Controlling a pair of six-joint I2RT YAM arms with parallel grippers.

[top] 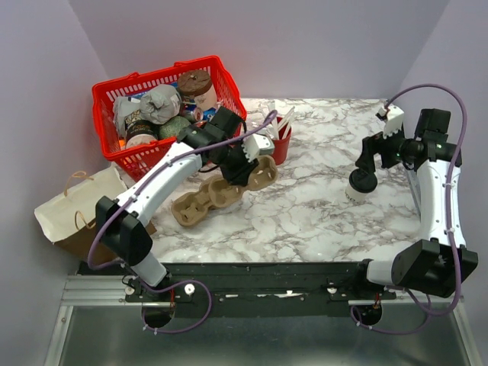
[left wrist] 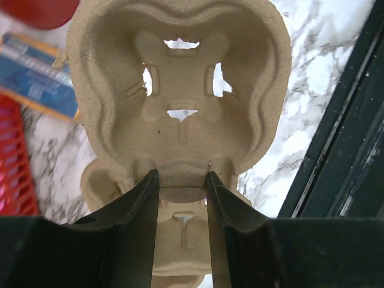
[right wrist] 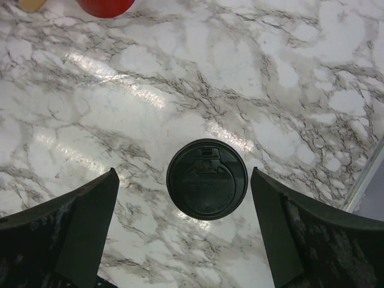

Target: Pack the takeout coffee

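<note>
- I am watching the right gripper (right wrist: pixel 183 174) hanging at a slant over the takeout coffee (top: pixel 356 191), its two fingers (right wrist: pixel 78 228) spread wide.
- The coffee's black lid (right wrist: pixel 206 179) is sitting directly below the hand, between the two fingertips and a touch nearer the one on the right of the wrist view; neither finger is touching it.
- The cup is standing upright on the marble table (right wrist: pixel 270 78), with bare marble all round it beneath the hand.
- From above, the right gripper (top: pixel 366 164) is leaving the lid in sight, and the pale cup wall is showing under it.
- The left gripper (left wrist: pixel 183 174) is pinching the pulp cup carrier (left wrist: pixel 180 90): its fingers are pressed close together on a ridge of the rim, with one empty cup well lying just ahead of the fingertips.
- The carrier is tipped up.
- In the overhead view the left gripper (top: pixel 252 164) is sitting between two of the carrier's (top: pixel 206 200) wells.
- Just beyond that hand the red cup (top: pixel 280 145) is standing, and off to its left the red basket (top: pixel 114 95).
- The coffee is well apart from the left hand.
</note>
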